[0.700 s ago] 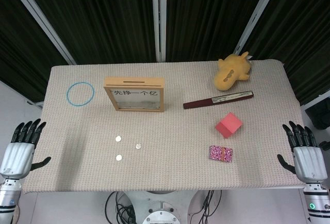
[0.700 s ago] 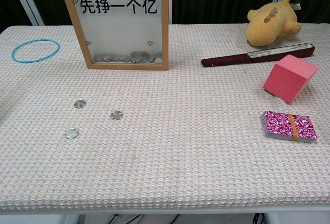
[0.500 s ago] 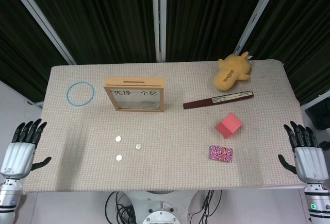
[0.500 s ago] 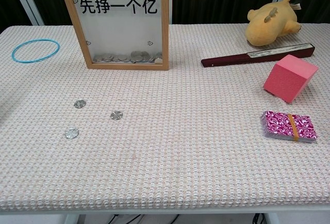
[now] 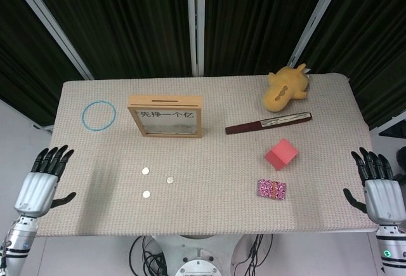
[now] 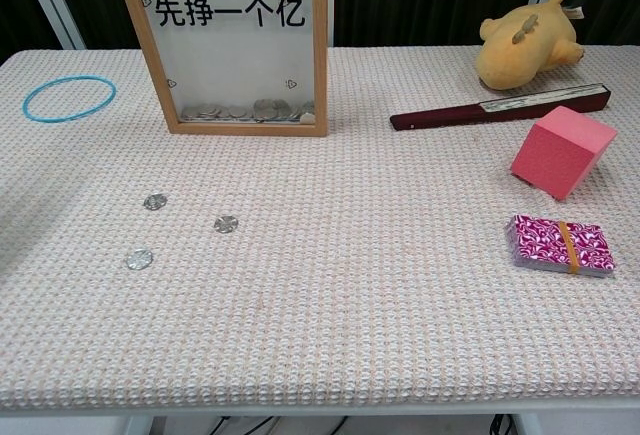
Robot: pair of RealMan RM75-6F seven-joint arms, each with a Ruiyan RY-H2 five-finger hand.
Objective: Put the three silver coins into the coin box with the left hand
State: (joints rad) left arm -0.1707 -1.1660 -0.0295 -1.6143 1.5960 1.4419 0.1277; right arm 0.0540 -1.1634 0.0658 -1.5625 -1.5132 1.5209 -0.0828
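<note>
- Step in hand: the reach has not yet produced a grasp. All three small round silver coins lie flat on the woven beige-covered bench (image 5: 209, 225), none in the box slot.
- Left hand (image 5: 43, 184): sits at the left edge of the bench, fingers extended and apart, thumb out to the side, holding nothing. It is outside the chest view.
- Right hand (image 5: 379, 190): sits off the right edge of the bench, fingers spread, empty. It has no part in the task and is well apart from every object.
- Coins: all three lie inward of the left hand, toward the bench middle. The near coin (image 5: 146, 194) is the closest to it; the far-left coin (image 5: 145, 170) lies beyond that; the third coin (image 5: 169, 179) is furthest inward. They are apart from one another, none touching.
- Wooden-framed coin box with clear front and black characters (image 5: 165, 116): stands upright, beyond the coins as seen from the left hand, with a slot along its top edge. The chest view shows coins already heaped at its bottom.
- Next move, in my judgement: carry the left hand inward over the near coin and pinch it off the weave. A thin flat coin on a textured cloth will call for fingertip precision.
- Nearby: a blue ring (image 5: 98, 115) lies ahead of the left hand, clear of the likely path.
</note>
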